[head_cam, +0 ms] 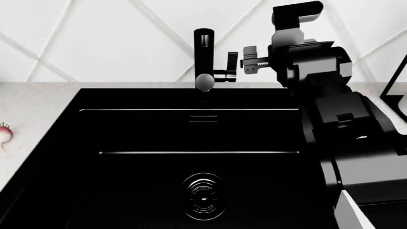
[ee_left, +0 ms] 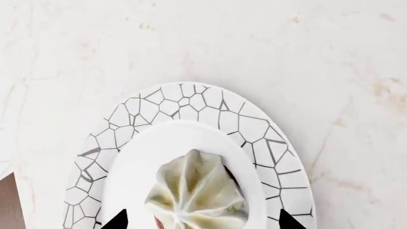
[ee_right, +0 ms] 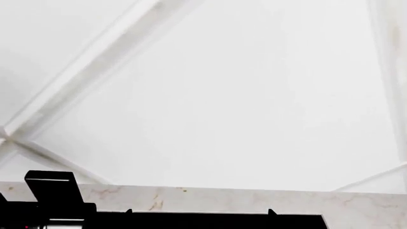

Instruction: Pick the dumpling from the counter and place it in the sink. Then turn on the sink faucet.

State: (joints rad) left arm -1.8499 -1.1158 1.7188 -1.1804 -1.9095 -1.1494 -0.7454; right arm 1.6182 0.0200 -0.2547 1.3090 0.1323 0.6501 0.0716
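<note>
Two black fingertips of the left gripper (ee_left: 202, 220) were seen at the edge of the left wrist view, set wide apart, with the dumpling (ee_left: 196, 194) lying between them and untouched by either. Its cream pleated top was turned toward the camera, and a trace of pink was seen at its base. It was carried on a plate (ee_left: 190, 138) with a white centre and a crackle-patterned rim, and the plate was laid flat on the counter (ee_left: 305, 52).

From the head view, the sink (head_cam: 89, 133) was seen as a broad black basin, with a ringed drain (head_cam: 203, 192) in its floor and an overflow slot (head_cam: 203, 118) in the far wall. The sink faucet (head_cam: 204, 59) was stood upright behind the basin, its short lever (head_cam: 231, 60) pointed up. The right gripper (head_cam: 250, 60) was held just beside that lever; whether it was spread or pressed together could not be told. A pink-and-white radish (head_cam: 4, 133) was partly shown on the counter well apart from the basin.
</note>
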